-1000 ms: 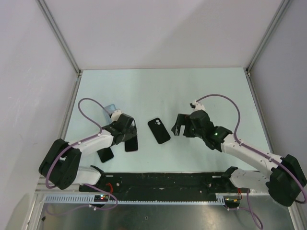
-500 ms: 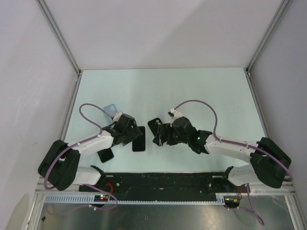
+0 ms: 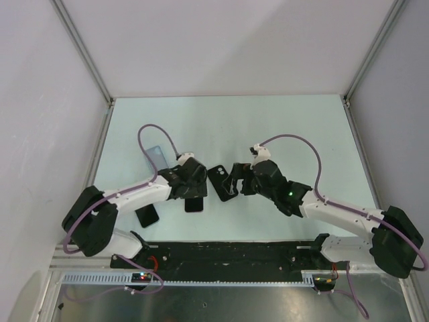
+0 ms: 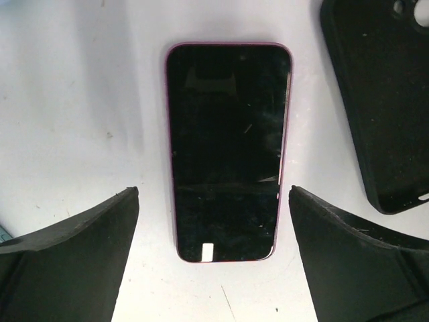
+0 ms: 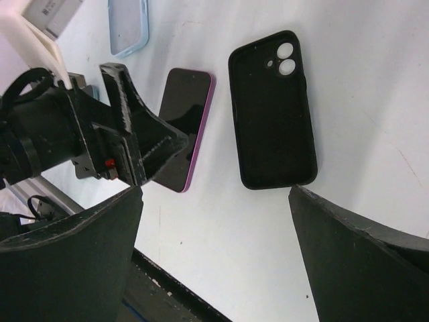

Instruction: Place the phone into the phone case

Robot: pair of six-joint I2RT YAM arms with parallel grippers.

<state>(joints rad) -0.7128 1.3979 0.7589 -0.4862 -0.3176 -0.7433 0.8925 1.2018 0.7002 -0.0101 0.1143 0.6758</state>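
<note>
The phone (image 4: 228, 151), a dark screen with a purple edge, lies flat on the white table. My left gripper (image 4: 213, 191) stands open around its near end, with a gap on each side. From above, the phone (image 3: 194, 204) shows just below that gripper (image 3: 193, 193). The pale-blue phone case (image 5: 127, 27) lies empty farther left (image 3: 155, 156). A black case (image 5: 273, 111) with camera holes lies right of the phone. My right gripper (image 5: 216, 191) is open and empty just short of it (image 3: 236, 185).
Another black slab (image 3: 147, 215) lies near the left arm's base. A black rail (image 3: 221, 251) runs along the near table edge. Grey walls and metal posts close in the table on three sides.
My left gripper slid right with the phone, then opened wider and let it go. My right gripper swung left toward the black case.
</note>
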